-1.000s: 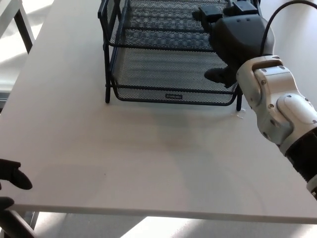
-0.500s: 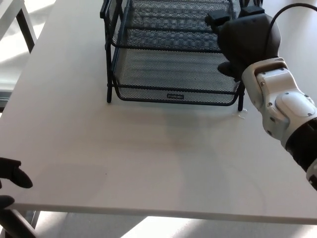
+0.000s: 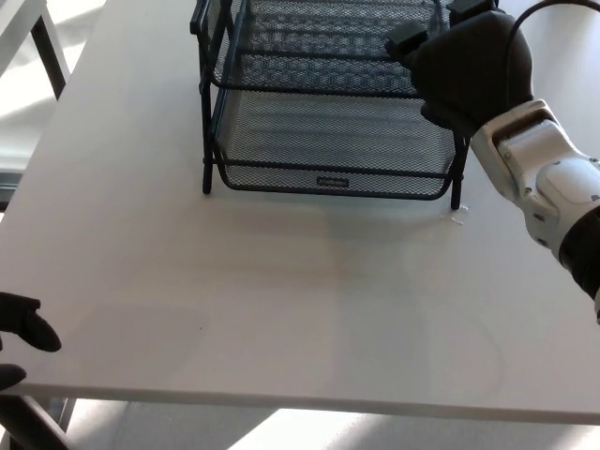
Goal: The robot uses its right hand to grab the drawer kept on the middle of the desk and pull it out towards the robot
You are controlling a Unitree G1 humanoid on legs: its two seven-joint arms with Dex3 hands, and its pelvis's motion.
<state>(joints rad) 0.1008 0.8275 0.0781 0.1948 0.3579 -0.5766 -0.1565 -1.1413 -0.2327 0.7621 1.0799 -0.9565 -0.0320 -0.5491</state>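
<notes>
While the right hand (image 3: 469,70) hovered at the mesh drawer tray's (image 3: 328,141) right front corner, grip unclear, the pull toward the desk's (image 3: 281,300) near edge remained undone.

White desk (image 3: 281,300), neighbouring table leg (image 3: 49,52)

Setting: office-type workspace. Evidence: a plain white desk (image 3: 281,309) carries a black wire-mesh letter tray unit (image 3: 328,103) with stacked tiers, of the kind used for filing papers. A 2nd pale table with dark legs (image 3: 33,28) stands at upper left. Bright daylight falls on the pale floor (image 3: 23,112) between them.
</notes>
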